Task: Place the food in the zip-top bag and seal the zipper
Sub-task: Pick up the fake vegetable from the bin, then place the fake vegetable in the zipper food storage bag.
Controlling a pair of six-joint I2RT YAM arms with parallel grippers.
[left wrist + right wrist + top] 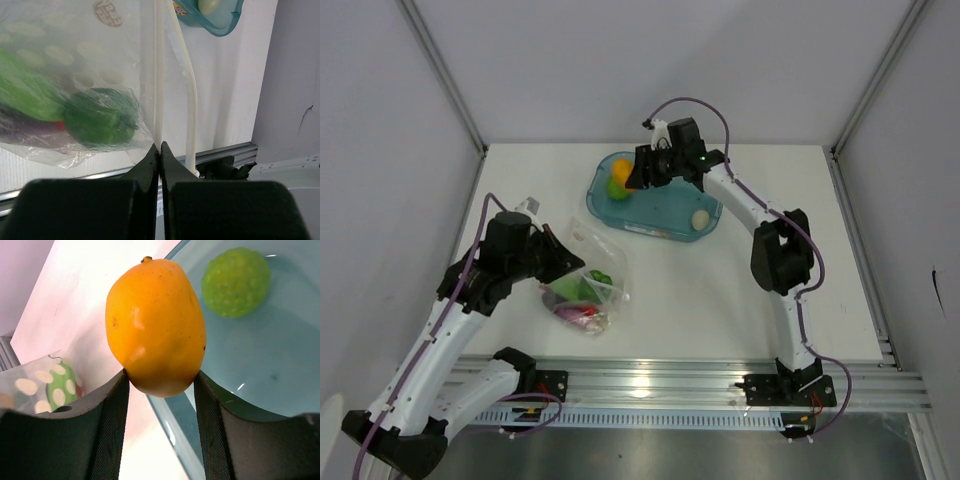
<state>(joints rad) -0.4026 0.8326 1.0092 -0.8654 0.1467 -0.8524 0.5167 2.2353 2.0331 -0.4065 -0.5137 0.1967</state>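
Right wrist: smooth yellow-orange piece [155,320] snug in right gripper [161,376]; left gripper [160,146] tight on crinkly zip-top bag [75,50]

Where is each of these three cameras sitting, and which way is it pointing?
Top: fixed above and behind the arms, looking down on the table; both arms show.
Left wrist: rides the left hand, looking past its fingers, shut on the mouth edge of the zip-top bag.
Right wrist: rides the right hand, looking over the teal tray; its fingers hold the yellow-orange piece.
Shared: top and left wrist both show the white egg.
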